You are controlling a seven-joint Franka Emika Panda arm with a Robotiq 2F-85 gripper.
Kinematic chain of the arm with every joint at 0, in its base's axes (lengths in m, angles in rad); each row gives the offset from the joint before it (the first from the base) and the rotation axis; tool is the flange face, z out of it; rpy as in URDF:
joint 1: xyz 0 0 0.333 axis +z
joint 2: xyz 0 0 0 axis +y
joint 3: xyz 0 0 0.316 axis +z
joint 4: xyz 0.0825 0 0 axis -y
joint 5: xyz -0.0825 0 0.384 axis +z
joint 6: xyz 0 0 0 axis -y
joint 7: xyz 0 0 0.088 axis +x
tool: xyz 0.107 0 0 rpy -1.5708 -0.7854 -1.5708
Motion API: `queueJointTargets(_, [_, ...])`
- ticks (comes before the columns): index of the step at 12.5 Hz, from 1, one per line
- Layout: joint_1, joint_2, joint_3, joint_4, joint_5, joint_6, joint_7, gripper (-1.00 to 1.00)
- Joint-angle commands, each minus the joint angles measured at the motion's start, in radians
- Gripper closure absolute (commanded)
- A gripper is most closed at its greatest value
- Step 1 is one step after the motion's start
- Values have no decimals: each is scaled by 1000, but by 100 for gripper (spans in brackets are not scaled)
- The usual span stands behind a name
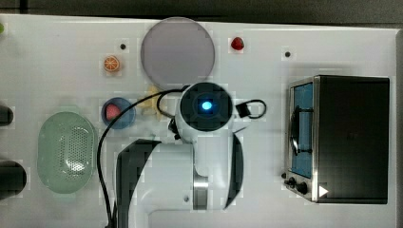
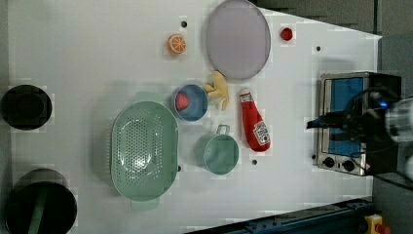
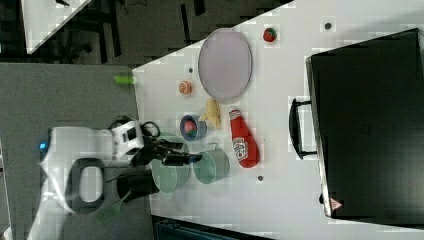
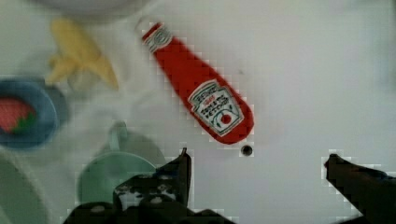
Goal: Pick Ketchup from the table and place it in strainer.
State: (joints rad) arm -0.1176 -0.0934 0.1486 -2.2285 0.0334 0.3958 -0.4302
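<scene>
The ketchup is lying on its side on the white table, not yet picked. In the left view it is seen to the right of the small green cup and of the blue bowl, just beside the yellow banana piece, with its white cap turned toward the grey plate. The strainer stands at the left view's left, beyond the bowl and the cup, and nothing is seen inside it.

The gripper is spread wide and nothing is held in it. In the wrist view the right dark fingertip is seen above bare table and the left one over the green cup's rim, with the label end of the bottle just in front of them and slightly to one side.

The step in hand is judged to be the approach for the grasp. For a good result, the gripper should be brought over the thick middle of the bottle, about at the label, and not over the narrow neck, where the bottle would probably tip. The jaws should be turned so that they close across the bottle's width, because it lies obliquely to them now. The descent should be kept away from the cup, which stands near one finger. After that the bottle should be lifted high enough to pass over the cup and the strainer's rim.
</scene>
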Motion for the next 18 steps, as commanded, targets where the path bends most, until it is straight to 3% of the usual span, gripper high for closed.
queueJointTargets(1, [7, 2, 12, -74, -5, 155, -341, -100])
queueJointTargets(4, [7, 61, 14, -164, -7, 331, -511, -100])
queueJointTargets(6, [7, 123, 14, -191, -7, 410, -510, -100])
queueJointTargets(18, [6, 425, -3, -194, -7, 677, -504, -100])
